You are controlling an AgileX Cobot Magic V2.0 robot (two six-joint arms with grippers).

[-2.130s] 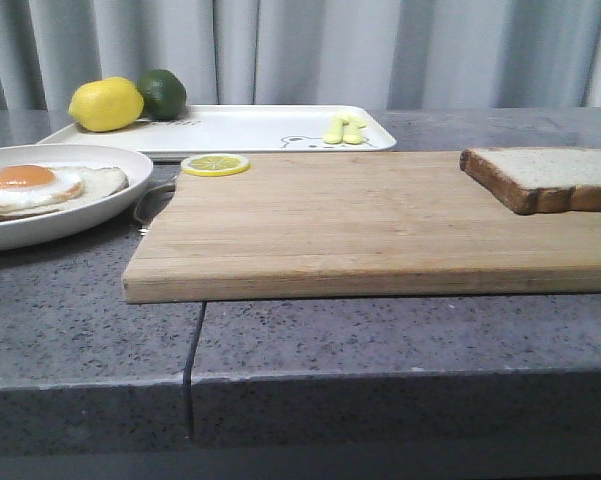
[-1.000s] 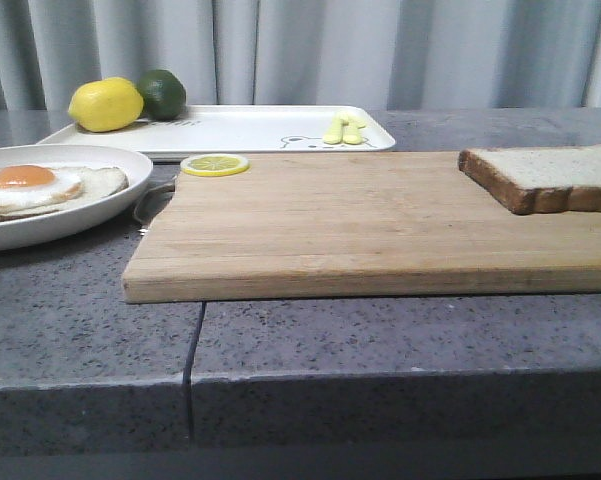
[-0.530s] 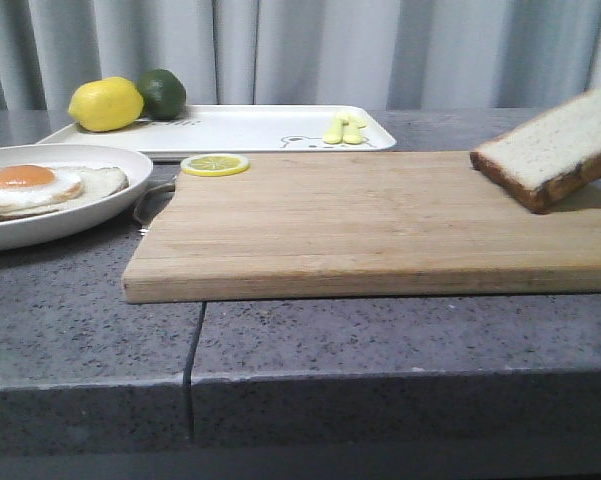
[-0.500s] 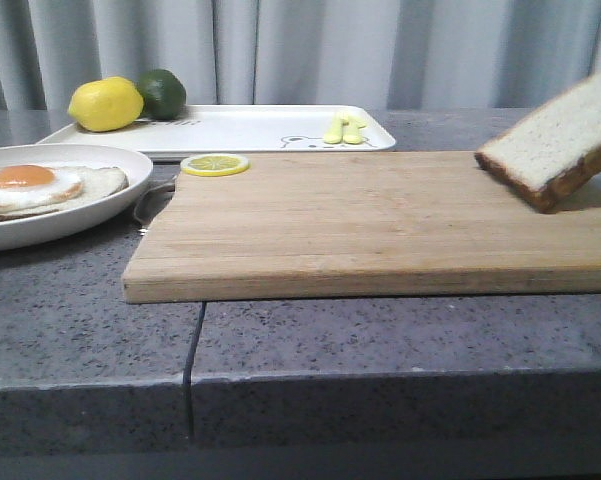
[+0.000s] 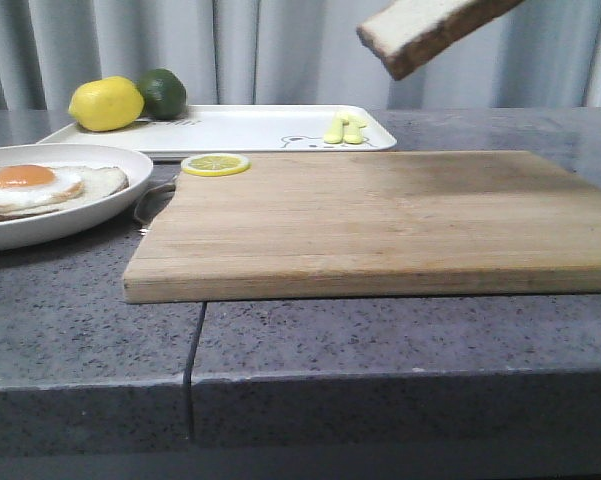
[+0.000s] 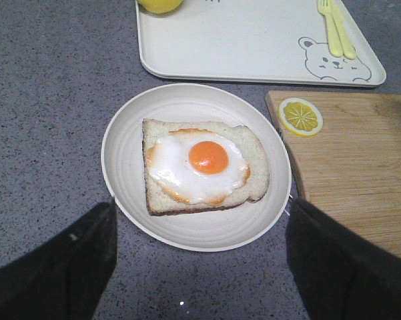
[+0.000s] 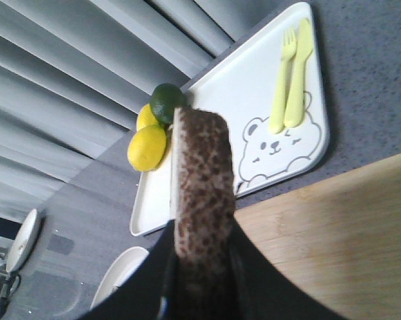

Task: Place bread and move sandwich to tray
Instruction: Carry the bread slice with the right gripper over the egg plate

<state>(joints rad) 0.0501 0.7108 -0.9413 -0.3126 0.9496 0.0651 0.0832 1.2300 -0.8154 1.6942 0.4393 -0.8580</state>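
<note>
Brown-crusted bread (image 5: 432, 28) is now lifted clear off the cutting board (image 5: 370, 215), pinched in right tool (image 7: 201, 267); left tool (image 6: 199, 267) spread above sandwich (image 6: 203, 167). Next: carry over egg.

Matte black left fingers (image 6: 50, 270), broad and blunt, tapering toward the tips; right fingers (image 7: 250, 277) equally black, smooth, faintly glossy at edges.
</note>
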